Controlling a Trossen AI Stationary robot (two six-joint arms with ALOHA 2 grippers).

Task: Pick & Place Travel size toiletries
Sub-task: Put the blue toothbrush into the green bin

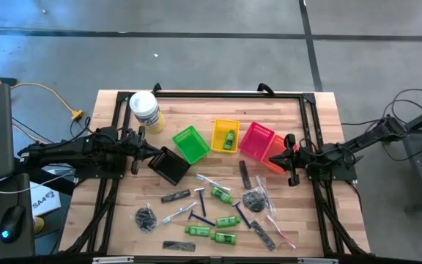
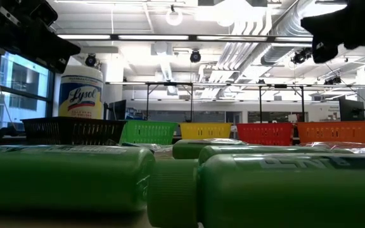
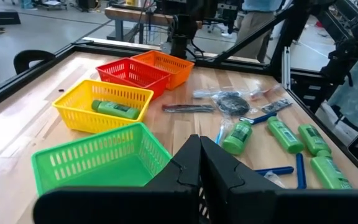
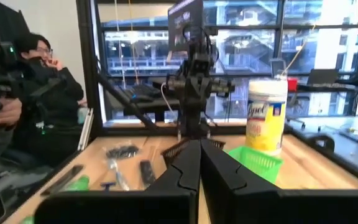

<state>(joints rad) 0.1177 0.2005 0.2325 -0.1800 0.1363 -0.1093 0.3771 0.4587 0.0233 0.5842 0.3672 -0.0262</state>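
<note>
The travel size toiletries lie loose on the near half of the wooden table: green mini bottles (image 1: pixel 221 194) (image 3: pixel 237 137), blue-handled razors (image 1: pixel 242 215), black combs (image 1: pixel 175 196), wrapped toothbrushes (image 1: pixel 211 181) and dark mesh bundles (image 1: pixel 253 198) (image 3: pixel 232 102). One green bottle (image 1: pixel 229 139) (image 3: pixel 115 109) lies in the yellow basket (image 1: pixel 218 129). My left gripper (image 1: pixel 154 155) (image 3: pixel 199 163) is shut and holds nothing, beside the black basket (image 1: pixel 170 166). My right gripper (image 1: pixel 284 157) (image 4: pixel 200 163) is shut and holds nothing, at the orange basket (image 1: pixel 273 161).
Green (image 1: pixel 191 144), yellow, red (image 1: pixel 256 139) and orange baskets stand in a row across the table's middle, the black one at their left end. A white-lidded tub (image 1: pixel 144 110) stands at the far left. A black frame rails the table's edges. A person (image 4: pixel 36 106) sits beyond the table.
</note>
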